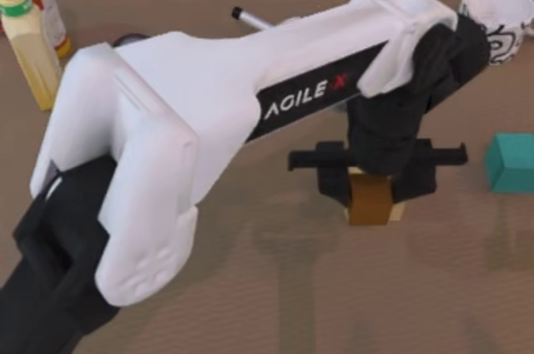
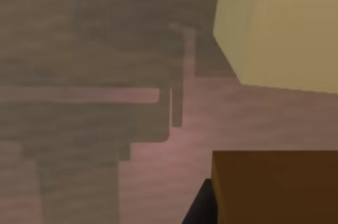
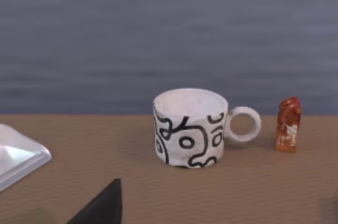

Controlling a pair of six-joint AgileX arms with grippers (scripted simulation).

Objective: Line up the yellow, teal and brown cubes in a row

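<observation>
Brown tabletop [image 1: 275, 287] under a grey backdrop. Two squeeze bottles [image 1: 29, 28] stand at the 10 o'clock corner, a patterned mug [image 1: 501, 12] at 1 o'clock, with a small orange-red object [image 3: 288, 124] just beside its handle in the right wrist view.

Left arm reaches across from 8 o'clock toward table centre. Left gripper [image 1: 371, 191] sits low over the brown cube [image 1: 370, 199], fingers on either side of it; the left wrist view shows that cube filling the near corner with a dark finger edge against it. Judged clamped on it, and whether the cube rests on the table or hangs just above it cannot be told.

Yellow cube [image 2: 285, 28] shows mostly in the left wrist view, close beyond the brown one; from above only a pale sliver pokes out beside the brown cube. Touching or a hair apart: cannot tell.

Teal cube [image 1: 509, 162] lies at 3 o'clock, well apart from the pair.

Right gripper not seen save for a dark finger tip at the bottom edge of its own wrist view; its wrist camera faces the mug.

Step in hand, by my reading: setting brown next to yellow. Next calls for letting go squarely without nudging yellow, then fetching teal into the same line.
</observation>
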